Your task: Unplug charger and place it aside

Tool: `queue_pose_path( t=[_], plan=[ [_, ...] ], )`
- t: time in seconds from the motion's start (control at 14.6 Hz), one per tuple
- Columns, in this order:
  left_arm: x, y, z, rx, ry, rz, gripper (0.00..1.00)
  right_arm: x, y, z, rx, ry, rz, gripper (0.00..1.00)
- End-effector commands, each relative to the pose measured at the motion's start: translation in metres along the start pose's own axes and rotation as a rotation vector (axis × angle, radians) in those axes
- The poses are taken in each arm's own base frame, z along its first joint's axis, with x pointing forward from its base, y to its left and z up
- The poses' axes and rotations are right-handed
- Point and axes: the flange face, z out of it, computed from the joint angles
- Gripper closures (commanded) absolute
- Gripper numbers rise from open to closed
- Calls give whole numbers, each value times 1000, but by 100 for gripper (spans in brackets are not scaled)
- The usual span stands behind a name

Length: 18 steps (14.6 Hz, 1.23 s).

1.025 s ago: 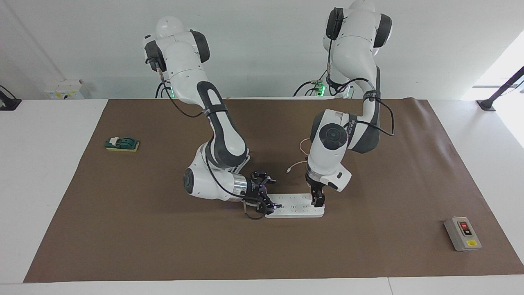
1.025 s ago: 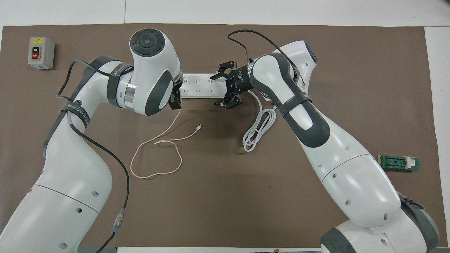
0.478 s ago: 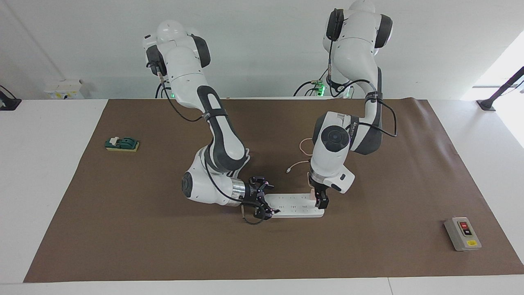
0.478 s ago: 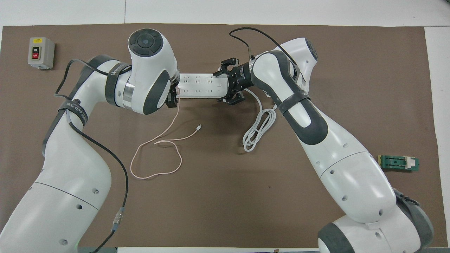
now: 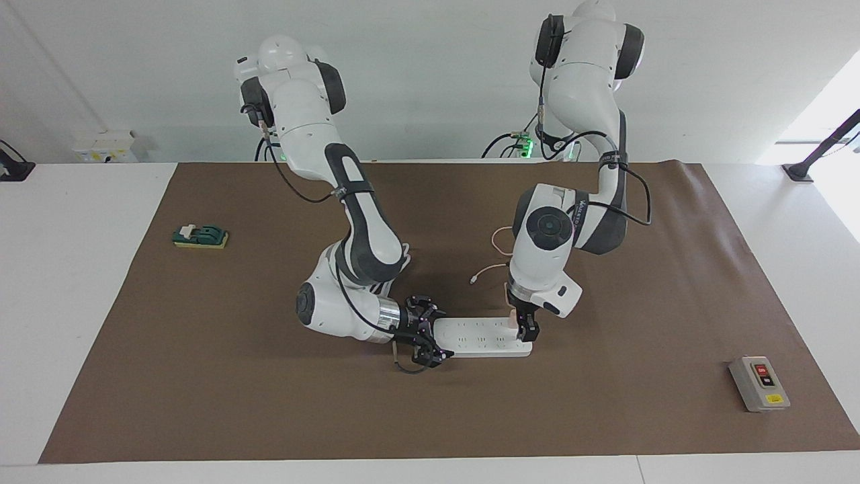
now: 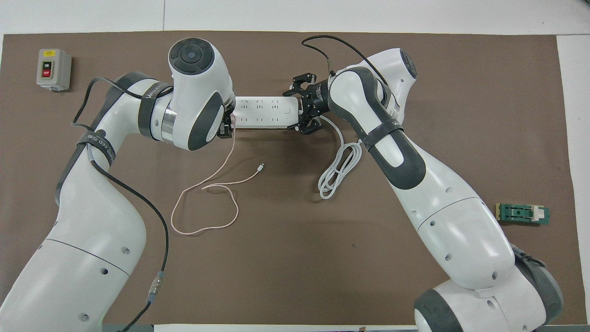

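The pale pink charger (image 5: 512,323) sits at the left arm's end of the white power strip (image 5: 480,336). My left gripper (image 5: 526,329) comes down on it from above and is starting to close on the charger. Its thin pink cable (image 6: 221,170) trails toward the robots and ends in a small white connector (image 6: 261,166). In the overhead view my left wrist hides the charger. My right gripper (image 5: 423,336) lies low at the strip's other end, open, with one finger on each side of the strip (image 6: 265,112).
The strip's thick white cord (image 6: 339,168) lies coiled nearer to the robots than the strip. A grey switch box (image 5: 759,383) stands toward the left arm's end. A green block (image 5: 200,236) lies toward the right arm's end.
My right gripper has slid back along the strip to its end, and its fingers are still wide open. My left gripper has shifted slightly, and the pink charger now shows beside its fingers.
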Motion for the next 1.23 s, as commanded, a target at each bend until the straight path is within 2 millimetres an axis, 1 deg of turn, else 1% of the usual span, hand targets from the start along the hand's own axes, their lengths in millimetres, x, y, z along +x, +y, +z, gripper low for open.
queue_pose_path(
  t=[0.0,0.07,0.14,0.2,0.27,0.34,0.61,0.82,0.96,1.02,1.09,1.16],
  plan=[
    [0,-1,4,-11,19,4,87,-2,-5,8,12,24,-12,0],
    [0,0,4,-12,18,4,100,-4,-6,7,27,30,-15,0],
    [0,0,5,-12,18,5,100,-3,-5,9,27,33,-14,9],
    [0,0,4,-14,18,8,100,-2,-5,8,27,33,-15,58],
    [-2,-1,5,-13,17,13,100,-2,-5,9,25,31,-24,81],
    [-1,0,5,-17,15,13,100,-2,-5,10,30,24,-31,83],
    [0,0,5,-16,16,27,100,-3,-7,8,57,32,-37,83],
    [-1,-5,4,8,30,50,100,-4,-7,10,55,31,-39,82],
    [2,-9,-15,24,59,71,100,-4,-7,9,55,35,-41,82],
    [5,-12,-36,14,58,78,100,-5,-6,10,54,35,-42,81],
    [8,-13,-47,11,56,84,100,-4,-7,9,54,38,-43,81],
    [8,-14,-51,14,57,88,100,-5,-6,10,54,35,-42,81]
  ],
)
